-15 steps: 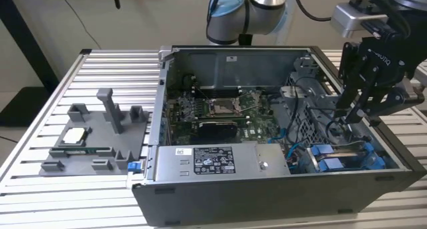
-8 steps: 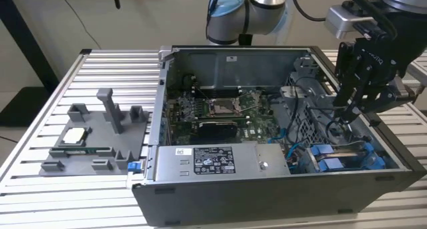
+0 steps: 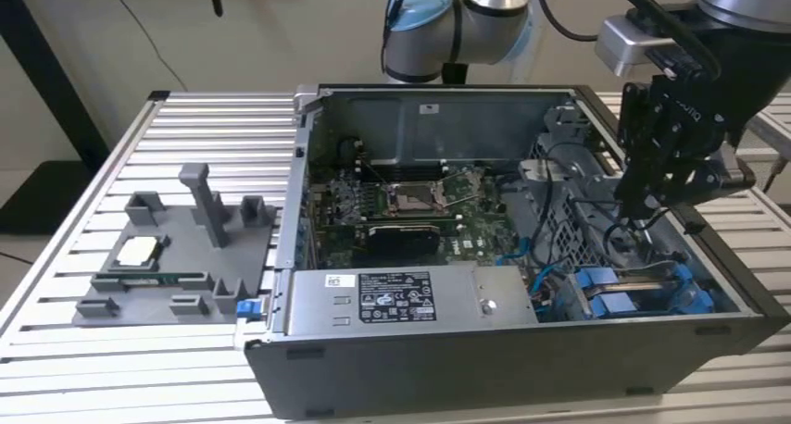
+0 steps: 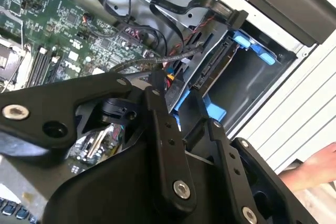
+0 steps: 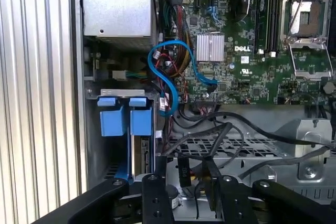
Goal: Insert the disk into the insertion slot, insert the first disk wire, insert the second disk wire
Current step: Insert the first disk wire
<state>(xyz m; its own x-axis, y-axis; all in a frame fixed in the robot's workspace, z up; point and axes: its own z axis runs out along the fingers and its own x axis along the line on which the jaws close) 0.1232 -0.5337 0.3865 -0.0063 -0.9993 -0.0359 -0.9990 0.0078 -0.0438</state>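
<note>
While the disk (image 5: 125, 120) is sitting in the insertion slot (image 4: 257, 80), just beside the fingers (image 5: 155, 198), the gripper (image 3: 631, 216) is hanging inside the open computer case (image 3: 495, 368) with its fingers standing parted, released. Black wires (image 5: 236, 124) are crossing just beyond the fingertips, and a black plug (image 5: 184, 174) is showing between them. Farther out, a blue wire (image 5: 170, 77) is looping over the motherboard (image 5: 236, 35); the case is resting on the slatted bench (image 3: 124, 378).

I see a grey fixture block (image 3: 173, 267) on the slatted bench (image 3: 74, 350), a green motherboard (image 5: 247, 72) and a looping blue cable (image 5: 174, 95).
</note>
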